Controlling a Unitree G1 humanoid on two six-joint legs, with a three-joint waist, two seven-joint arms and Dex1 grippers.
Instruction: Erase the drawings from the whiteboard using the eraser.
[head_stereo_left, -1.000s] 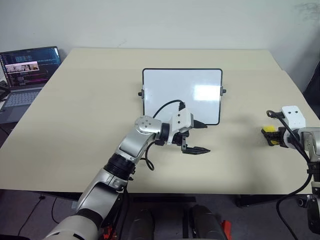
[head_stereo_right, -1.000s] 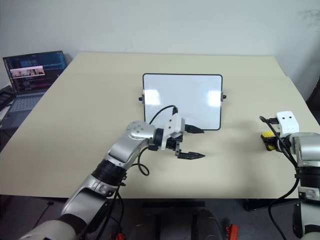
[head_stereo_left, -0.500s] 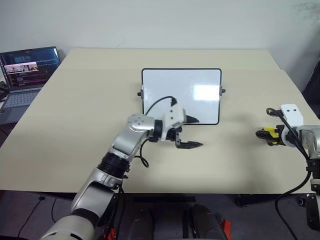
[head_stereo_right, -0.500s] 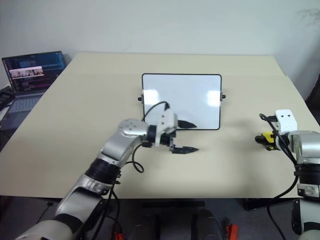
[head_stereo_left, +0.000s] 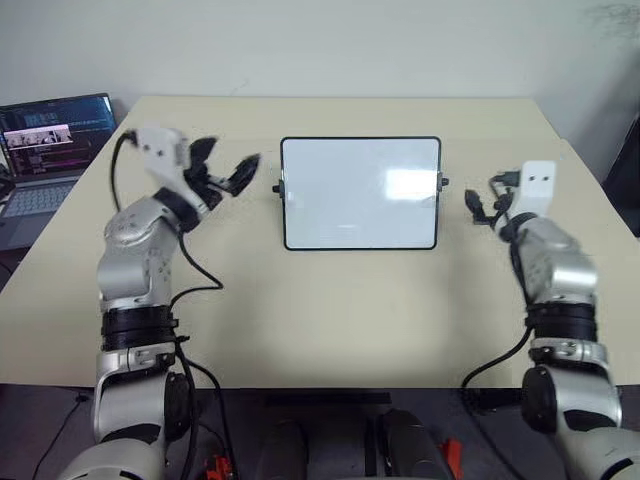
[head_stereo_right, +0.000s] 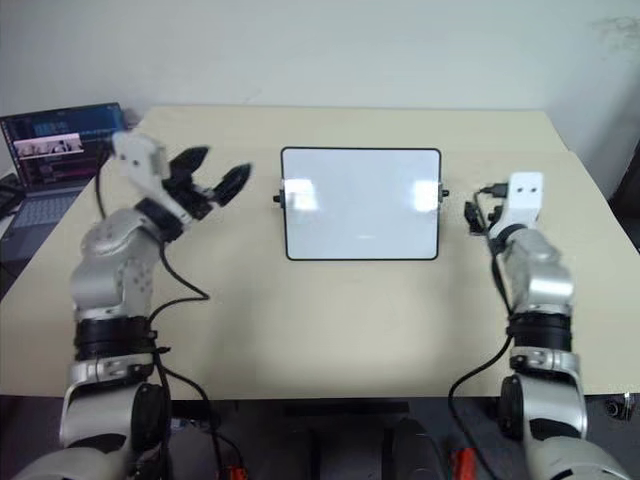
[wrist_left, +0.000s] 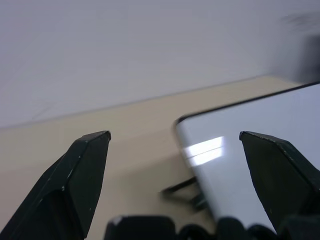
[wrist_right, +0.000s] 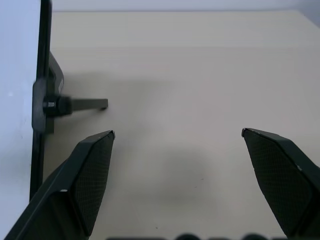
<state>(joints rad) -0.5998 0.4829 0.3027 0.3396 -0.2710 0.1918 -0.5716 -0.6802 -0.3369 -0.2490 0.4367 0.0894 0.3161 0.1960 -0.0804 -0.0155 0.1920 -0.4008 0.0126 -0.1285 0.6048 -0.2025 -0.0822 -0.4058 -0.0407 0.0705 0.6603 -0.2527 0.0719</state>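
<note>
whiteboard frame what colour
Black, a thin frame around the whiteboard; best in the left eye view.

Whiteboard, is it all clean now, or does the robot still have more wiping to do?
Done, it seems: the whiteboard shows a plain white face with shiny glare and no marker lines that I can make out. In hand: nothing. The left fingers and the right fingers are spread open and empty, one pair at each side of the board. Left to do: probably no more erasing.

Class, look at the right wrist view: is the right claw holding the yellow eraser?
No. The right claw stands open, with bare table between its fingers.
</note>
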